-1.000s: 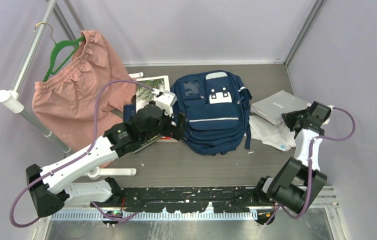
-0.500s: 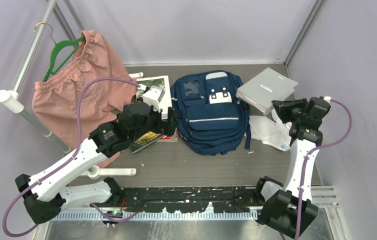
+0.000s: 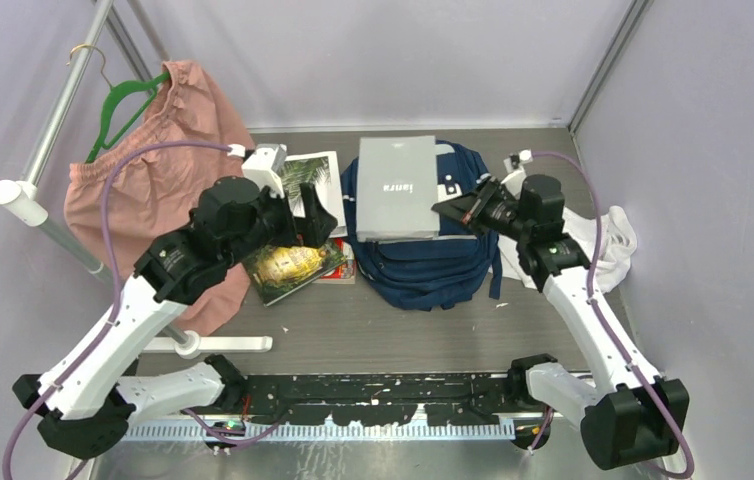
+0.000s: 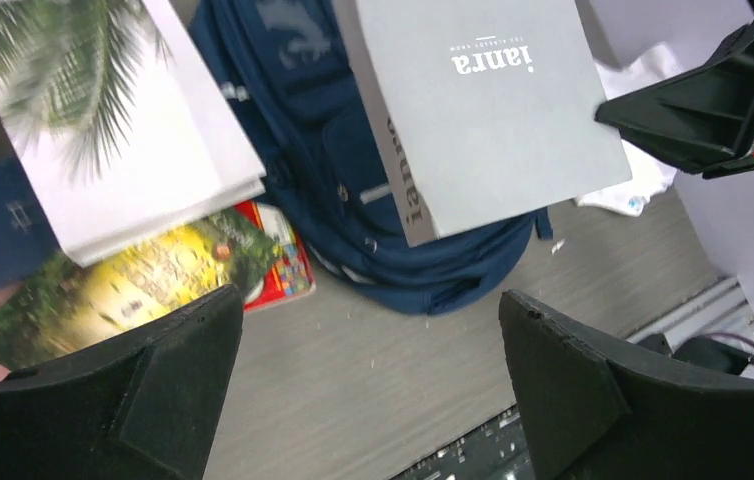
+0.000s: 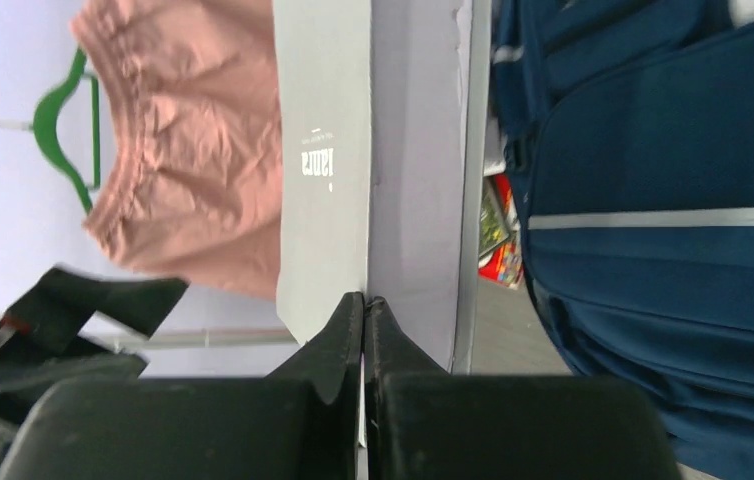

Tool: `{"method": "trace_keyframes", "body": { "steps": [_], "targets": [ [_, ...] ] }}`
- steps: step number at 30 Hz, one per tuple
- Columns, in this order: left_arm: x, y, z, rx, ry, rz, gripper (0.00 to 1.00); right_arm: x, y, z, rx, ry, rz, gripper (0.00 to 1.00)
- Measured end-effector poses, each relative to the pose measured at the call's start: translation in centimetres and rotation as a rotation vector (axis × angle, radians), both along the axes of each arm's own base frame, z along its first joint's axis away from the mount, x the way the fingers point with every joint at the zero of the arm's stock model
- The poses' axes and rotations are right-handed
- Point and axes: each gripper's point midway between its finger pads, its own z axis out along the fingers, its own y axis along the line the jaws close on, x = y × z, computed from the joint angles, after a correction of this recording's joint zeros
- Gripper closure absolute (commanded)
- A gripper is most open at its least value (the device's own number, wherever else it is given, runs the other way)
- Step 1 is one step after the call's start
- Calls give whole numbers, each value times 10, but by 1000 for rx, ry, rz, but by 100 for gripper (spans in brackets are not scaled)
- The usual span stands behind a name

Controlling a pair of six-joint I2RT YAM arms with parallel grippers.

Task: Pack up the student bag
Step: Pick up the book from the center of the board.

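The student bag [image 3: 423, 265] is a navy backpack lying flat at the table's centre, also seen in the left wrist view [image 4: 303, 130] and the right wrist view [image 5: 653, 150]. A flat grey box [image 3: 396, 188] printed "ianra" hangs over the bag's upper half. My right gripper [image 3: 450, 210] is shut on its right edge, the cover pinched between the fingertips [image 5: 364, 300]. The box also shows from the left wrist [image 4: 493, 110]. My left gripper [image 3: 308, 222] hovers left of the bag, open and empty [image 4: 371, 305].
Left of the bag lie a white palm-leaf book [image 3: 311, 180], a yellow-green book [image 3: 288, 265] and a red one [image 3: 338, 270]. Pink shorts [image 3: 153, 190] on a green hanger [image 3: 123, 105] hang from a rack at far left. A white cloth [image 3: 603, 240] lies at right.
My right arm has swung left, carrying the grey box from the right side to above the bag. The left gripper has drawn up and left, away from the bag, uncovering the books.
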Motion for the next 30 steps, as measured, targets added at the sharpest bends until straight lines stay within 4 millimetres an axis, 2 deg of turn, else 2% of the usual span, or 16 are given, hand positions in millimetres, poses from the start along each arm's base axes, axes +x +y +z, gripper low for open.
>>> {"method": "trace_keyframes", "body": {
  "steps": [4, 7, 9, 11, 15, 20, 30],
  "targets": [
    [6, 6, -48, -30, 146, 1, 1, -16, 20, -25, 31, 21, 113, 99],
    [25, 25, -85, -110, 288, 57, 1, -25, 25, -39, 49, 44, 158, 99],
    [37, 34, -101, -181, 365, 80, 1, -30, 27, -40, 55, 40, 180, 99],
    [40, 27, -109, -254, 428, 50, 1, -34, 29, -36, 61, 22, 200, 99],
    [38, 0, -116, -391, 494, -61, 0, -43, 33, -27, 81, -30, 248, 99],
    [36, -22, -124, -554, 587, -129, 0, -51, 36, -30, 100, -30, 291, 99],
    [42, -39, -83, -743, 522, -246, 2, -62, 45, -10, 171, -85, 374, 99]
  ]
}}
